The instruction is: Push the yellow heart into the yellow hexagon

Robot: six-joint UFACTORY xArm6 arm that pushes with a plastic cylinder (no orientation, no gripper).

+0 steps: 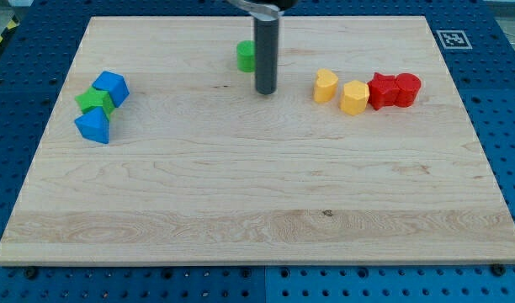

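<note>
The yellow heart (326, 86) lies on the wooden board right of centre near the view's top. The yellow hexagon (354, 97) sits just to its right and slightly lower, almost touching it. My tip (265, 90) stands on the board to the left of the yellow heart, about a block and a half's width away. A green block (246, 56) sits just behind the rod, partly hidden by it.
A red star-like block (382, 90) touches the hexagon's right side, with a red round block (407, 87) beside it. At the view's left, a blue block (112, 87), a green star-like block (95, 102) and a blue triangle-like block (93, 125) cluster near the board's (257, 210) left edge.
</note>
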